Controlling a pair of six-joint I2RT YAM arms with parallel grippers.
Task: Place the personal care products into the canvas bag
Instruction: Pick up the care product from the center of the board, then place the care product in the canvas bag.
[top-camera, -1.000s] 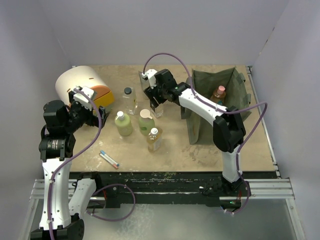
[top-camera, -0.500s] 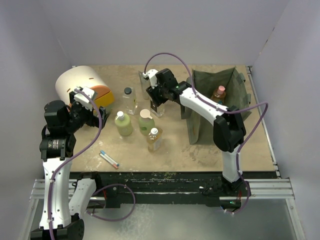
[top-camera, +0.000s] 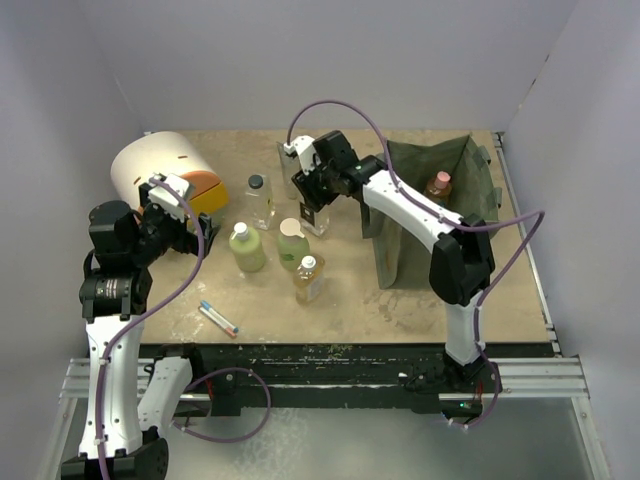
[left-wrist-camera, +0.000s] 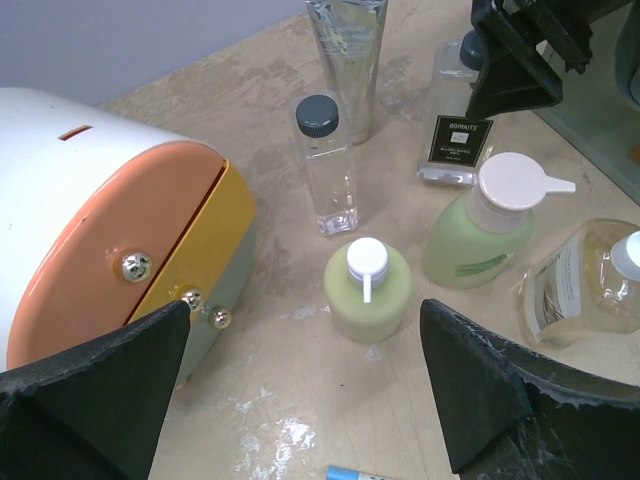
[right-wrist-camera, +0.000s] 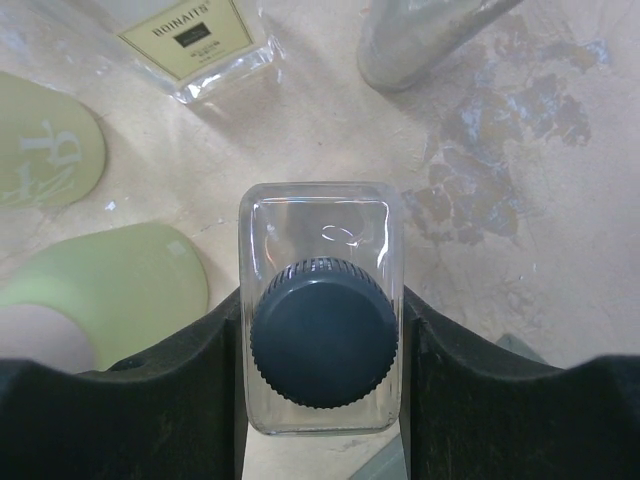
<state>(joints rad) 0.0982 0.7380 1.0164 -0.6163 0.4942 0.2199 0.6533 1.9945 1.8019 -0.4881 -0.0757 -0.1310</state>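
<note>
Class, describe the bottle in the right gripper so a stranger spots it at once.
Find the olive canvas bag; just left of it the right gripper clamps a clear square bottle with a black cap. Unlike the free-standing clear bottle further left, it bears a black label.

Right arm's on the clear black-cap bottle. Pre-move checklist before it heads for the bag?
1. Grip: right gripper has a finger pressed on each side of the clear bottle, just below the cap. ok.
2. Bottle lifted: base in view, but no clear gap under it. cannot tell.
3. Neighbours: labelled bottle and silver tube stand close but apart from the held one. ok, lift straight up.
4. Canvas bag: mouth open, orange bottle inside with room beside it. ok.
5. Left gripper: open, empty, by the domed box, away from the bag. ok.
</note>
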